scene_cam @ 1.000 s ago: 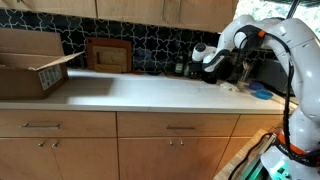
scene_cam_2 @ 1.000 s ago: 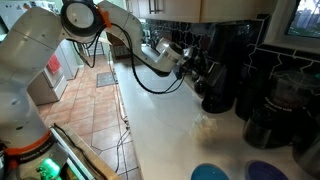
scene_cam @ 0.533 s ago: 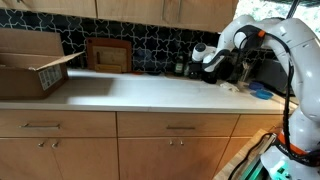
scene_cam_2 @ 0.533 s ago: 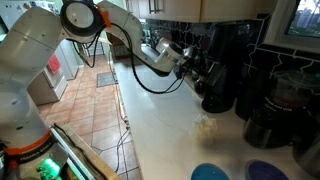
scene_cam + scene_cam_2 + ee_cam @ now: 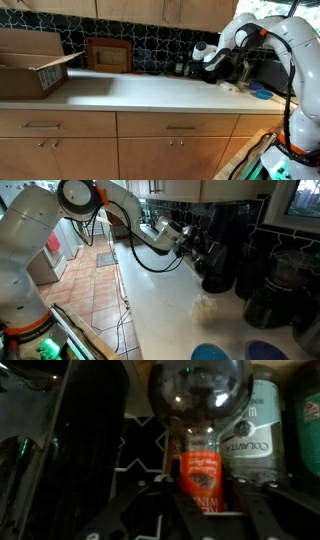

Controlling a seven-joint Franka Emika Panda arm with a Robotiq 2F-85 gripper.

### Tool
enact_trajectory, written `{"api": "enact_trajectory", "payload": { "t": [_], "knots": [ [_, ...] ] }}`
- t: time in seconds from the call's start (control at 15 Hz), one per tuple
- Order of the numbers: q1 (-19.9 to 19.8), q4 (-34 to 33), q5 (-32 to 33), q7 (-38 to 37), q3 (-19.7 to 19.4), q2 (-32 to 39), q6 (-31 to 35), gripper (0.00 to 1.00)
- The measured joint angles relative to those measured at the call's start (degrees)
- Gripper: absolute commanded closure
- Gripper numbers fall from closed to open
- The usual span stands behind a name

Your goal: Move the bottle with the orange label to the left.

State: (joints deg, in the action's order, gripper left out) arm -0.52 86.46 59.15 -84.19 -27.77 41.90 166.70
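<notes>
In the wrist view, the bottle with the orange label (image 5: 203, 473) stands dead centre, its text upside down and a rounded dark glass bulb above the label. My gripper (image 5: 203, 498) has a black finger against each side of the label, with no gap showing, so it looks shut on the bottle. In both exterior views the gripper (image 5: 211, 66) (image 5: 201, 252) reaches in among dark bottles at the back wall of the counter. The small bottle itself is hidden there.
A Colavita bottle (image 5: 258, 432) and a tall black appliance stand close on either side. The black appliance (image 5: 236, 240) is next to the gripper. A cardboard box (image 5: 30, 62) and wooden cutting boards sit further along the counter, and a blue lid (image 5: 261, 94) lies nearby.
</notes>
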Motion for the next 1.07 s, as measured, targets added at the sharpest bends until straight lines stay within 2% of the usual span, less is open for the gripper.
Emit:
{"api": "enact_trajectory", "payload": {
  "t": [0.4,1.07],
  "knots": [
    [0.59,2.81,0.0,0.23,-0.25,-2.52,0.02,0.89],
    [4.29,14.13,2.84,1.03,-1.07,-11.21,0.76,0.89]
  ]
}}
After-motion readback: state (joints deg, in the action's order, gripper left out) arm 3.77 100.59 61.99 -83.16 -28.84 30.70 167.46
